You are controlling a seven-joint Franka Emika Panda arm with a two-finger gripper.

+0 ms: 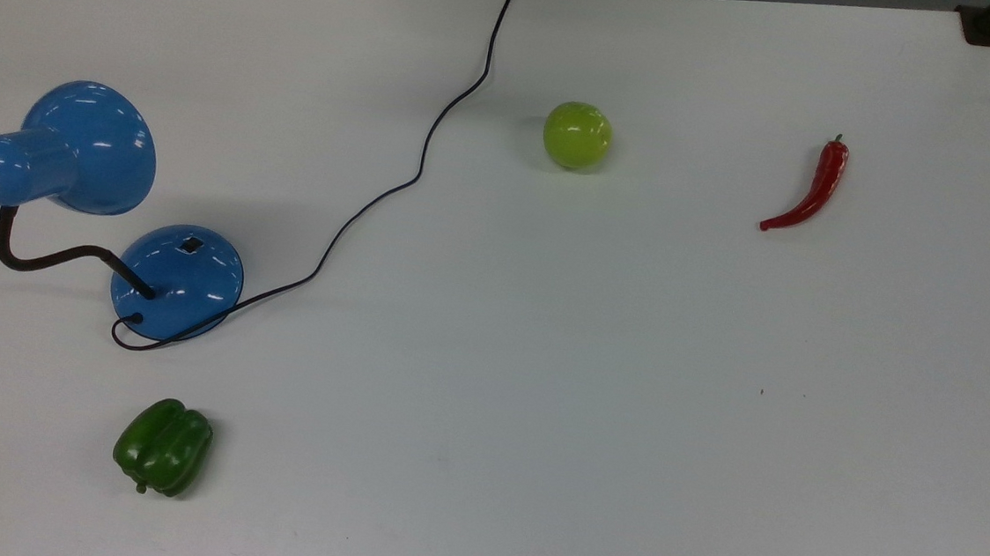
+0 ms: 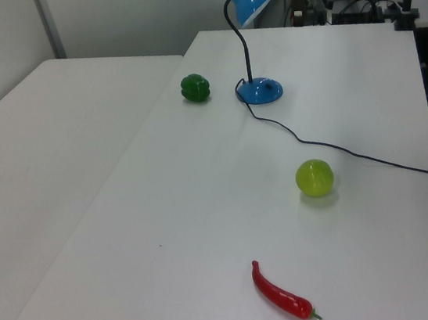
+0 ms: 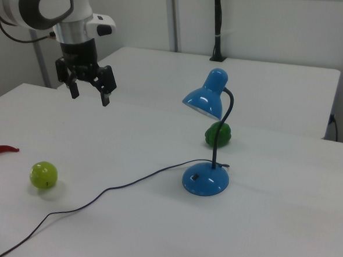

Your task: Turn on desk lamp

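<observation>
The glossy blue desk lamp (image 1: 177, 279) stands at the top view's left, its bell-shaped shade (image 1: 90, 149) held up by a black gooseneck (image 1: 46, 259). A small rectangular switch (image 1: 192, 244) sits on the round domed base (image 3: 205, 178). The lamp (image 2: 260, 89) stands at the far end of the table in the left view. Its black cord (image 1: 414, 179) runs across the white table and off the far edge. My gripper (image 3: 90, 94) hangs open in the air at the right view's upper left, well away from the lamp, with nothing between its fingers.
A green bell pepper (image 1: 163, 446) lies near the lamp base. A yellow-green apple (image 1: 577, 134) sits mid-table and a red chilli (image 1: 811, 190) lies toward the top view's right. A second white table (image 2: 31, 152) adjoins in the left view.
</observation>
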